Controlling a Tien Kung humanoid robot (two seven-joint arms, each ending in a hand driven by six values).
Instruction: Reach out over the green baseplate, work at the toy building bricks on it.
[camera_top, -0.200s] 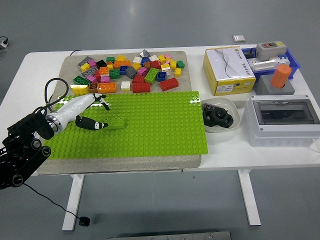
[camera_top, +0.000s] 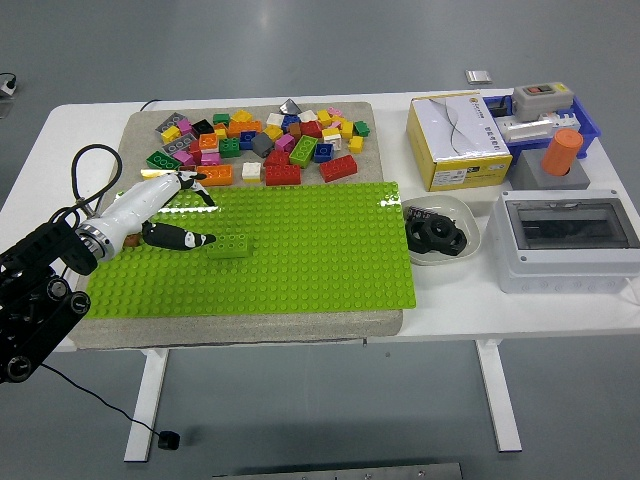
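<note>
Left hand (camera_top: 165, 210) fingers spread, holding nothing, just beside green brick (camera_top: 229, 245) on green baseplate (camera_top: 320, 260). Brick pile (camera_top: 260, 145) behind. White bowl (camera_top: 465, 245) holds black object (camera_top: 435, 233); blue bin (camera_top: 590, 127) holds parts.

Robotics test lab: white height-adjustable table (camera_top: 440, 320) on bare grey floor, grey electrical enclosure (camera_top: 567, 238) at 3 o'clock, switch box (camera_top: 541, 98) at 1 o'clock.

One green baseplate (camera_top: 300, 255) with one green brick (camera_top: 229, 245) on it, a few dozen loose bricks (camera_top: 255, 145), one yellow box (camera_top: 457, 140), one white bowl (camera_top: 440, 230).
</note>
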